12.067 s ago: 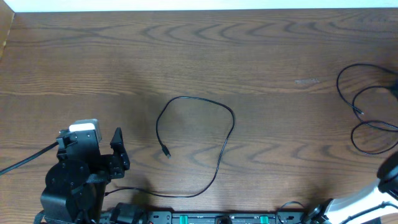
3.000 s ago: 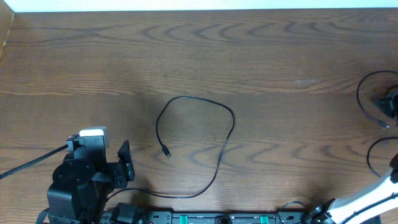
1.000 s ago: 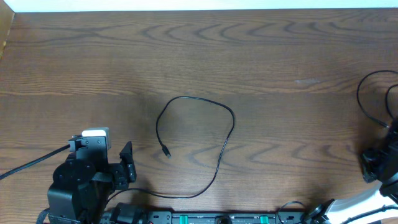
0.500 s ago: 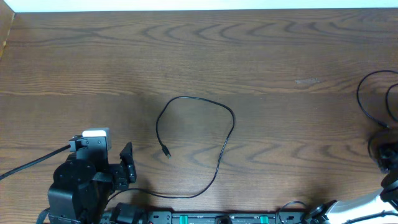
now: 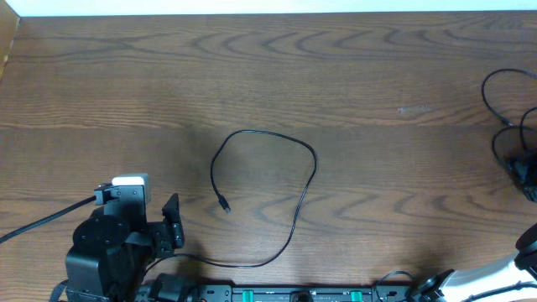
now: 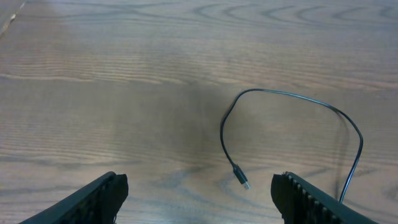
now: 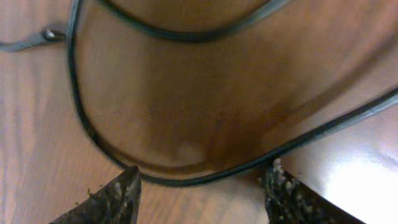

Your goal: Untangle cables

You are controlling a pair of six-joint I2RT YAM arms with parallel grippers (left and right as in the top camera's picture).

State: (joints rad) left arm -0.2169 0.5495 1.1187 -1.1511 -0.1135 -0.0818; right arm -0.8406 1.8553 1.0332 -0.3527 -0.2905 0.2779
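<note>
Overhead, the middle cable [image 5: 314,168] lies alone near the centre of the wooden table [image 5: 336,59]. It forms a loose open loop, nothing crossing it, with its plug tip [image 5: 225,206] inside the loop's left side and its other end trailing toward the near edge. From my left wrist the same cable [image 6: 280,92] sits flat ahead of me, its silvery tip [image 6: 244,182] nearest.

The right-hand cable [image 5: 485,91] curls in several overlapping bends at the far right edge of the table, partly cut off by the frame and well apart from the middle one. My right wrist camera looks down on it from close up, somewhat blurred: one black strand [image 7: 78,106] sweeps in a curve just in front of my fingertips, and another arcs across the top.

My right claw [image 7: 199,199] is spread, bare wood between its fingers, and the strand is not pinched. My left claw [image 6: 199,202] is also released and grasps nothing, hanging high over the table's near left part, short of the loop.
</note>
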